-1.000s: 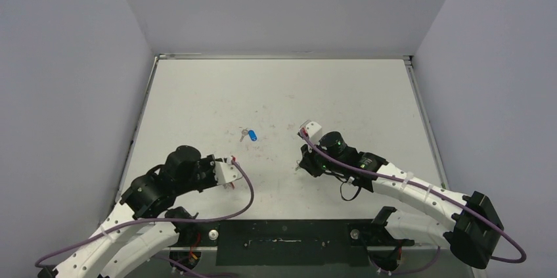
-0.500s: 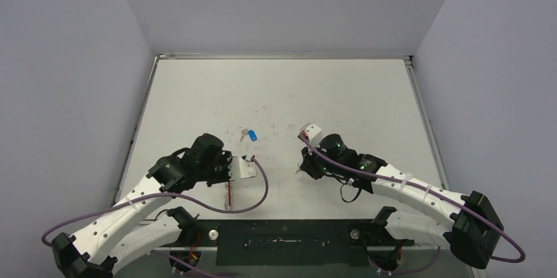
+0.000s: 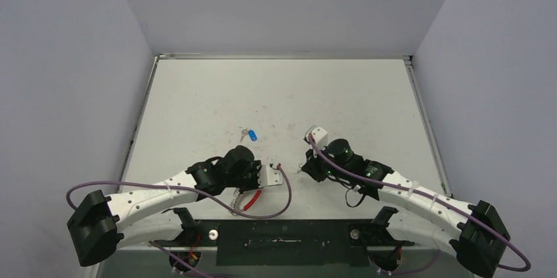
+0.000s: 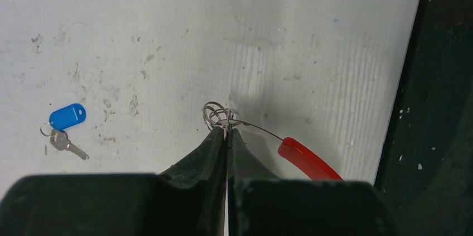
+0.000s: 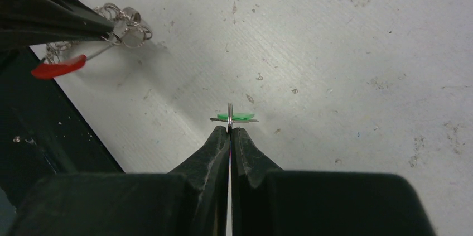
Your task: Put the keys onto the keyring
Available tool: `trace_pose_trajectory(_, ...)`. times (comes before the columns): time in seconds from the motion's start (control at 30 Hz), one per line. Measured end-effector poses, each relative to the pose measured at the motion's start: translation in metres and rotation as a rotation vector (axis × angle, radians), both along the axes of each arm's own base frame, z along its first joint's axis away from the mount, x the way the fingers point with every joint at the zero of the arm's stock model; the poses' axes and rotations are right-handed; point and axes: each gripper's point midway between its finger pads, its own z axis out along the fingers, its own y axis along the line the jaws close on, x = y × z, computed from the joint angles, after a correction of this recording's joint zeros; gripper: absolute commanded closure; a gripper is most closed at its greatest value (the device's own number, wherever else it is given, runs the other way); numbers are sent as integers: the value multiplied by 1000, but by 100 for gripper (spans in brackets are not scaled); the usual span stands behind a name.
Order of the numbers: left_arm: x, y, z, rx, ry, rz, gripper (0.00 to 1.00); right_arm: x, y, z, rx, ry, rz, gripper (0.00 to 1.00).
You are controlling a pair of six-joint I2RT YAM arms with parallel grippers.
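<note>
My left gripper is shut on the silvery coils of the keyring. The ring's red sleeve curves off to the right, just above the table near its front edge. From the top view the keyring hangs under the left gripper. My right gripper is shut on the small ring of the green key, held a little above the table. It faces the keyring, with a gap between them. The blue key lies on the table farther back, also seen as the blue key in the left wrist view.
A black strip runs along the table's near edge, right beside the keyring's red sleeve. Grey walls close in the white, scuffed table on three sides. The two grippers stand close together near the front centre.
My left arm has swung right toward the centre, carrying the keyring with it. The right gripper with the green key has barely moved. The blue key has not moved.
</note>
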Motion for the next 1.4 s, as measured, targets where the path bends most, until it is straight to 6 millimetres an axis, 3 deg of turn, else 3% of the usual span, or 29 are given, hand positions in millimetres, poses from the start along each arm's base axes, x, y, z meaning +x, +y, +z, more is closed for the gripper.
trace_pose_trajectory(0.17,-2,-21,-6,-148,17,65,100,-7,5,11,84,-41,44,100)
trace_pose_trajectory(0.3,-5,-25,-7,-282,36,130,100,-21,19,19,146,-77,187,100)
trace_pose_trajectory(0.6,-10,-37,15,-496,75,195,100,-45,41,13,178,-97,414,100)
trace_pose_trajectory(1.07,-19,-45,15,-521,123,181,100,-69,69,1,144,-74,544,100)
trace_pose_trajectory(1.4,-26,-48,13,-515,137,154,100,-58,74,6,137,-123,501,100)
